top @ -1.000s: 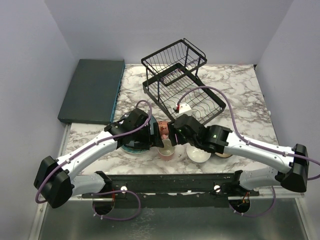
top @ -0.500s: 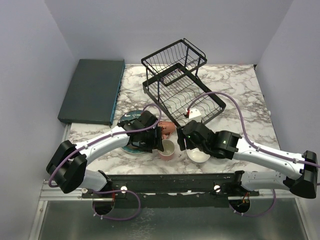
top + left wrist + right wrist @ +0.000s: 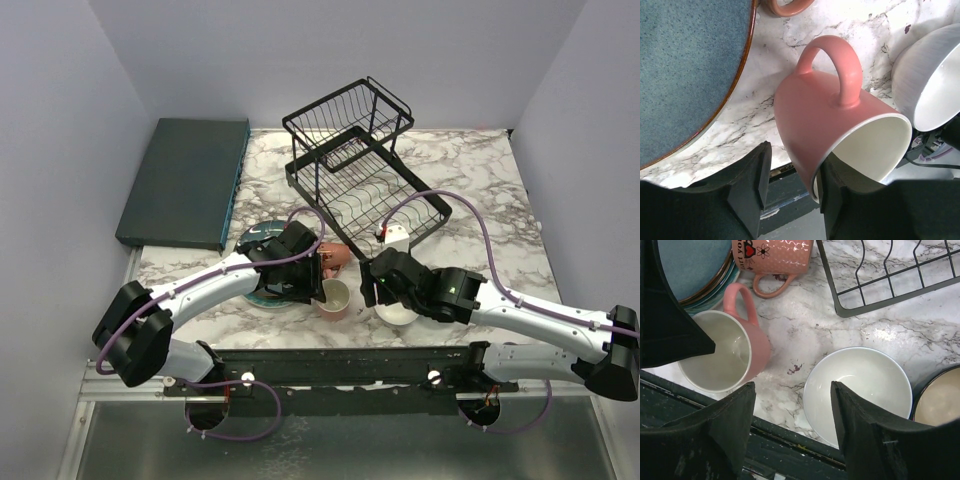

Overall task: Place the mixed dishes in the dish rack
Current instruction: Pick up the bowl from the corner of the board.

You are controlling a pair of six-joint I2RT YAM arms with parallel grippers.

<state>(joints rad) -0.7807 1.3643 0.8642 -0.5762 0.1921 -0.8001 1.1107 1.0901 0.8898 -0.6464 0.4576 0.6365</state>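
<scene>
Left pincer (image 3: 795, 161) is open and straddles the wall of the pink mug (image 3: 825, 120): one finger is inside the rim, the other outside with a sliver of gap. The mug stands upright on the marble surface (image 3: 771, 75), just beside the stack of plates (image 3: 695, 265). Right pincer (image 3: 792, 390) hangs wide open between that mug and the white bowl (image 3: 857, 390). The dish rack (image 3: 365, 170) sits further back, apart from the mug.
</scene>
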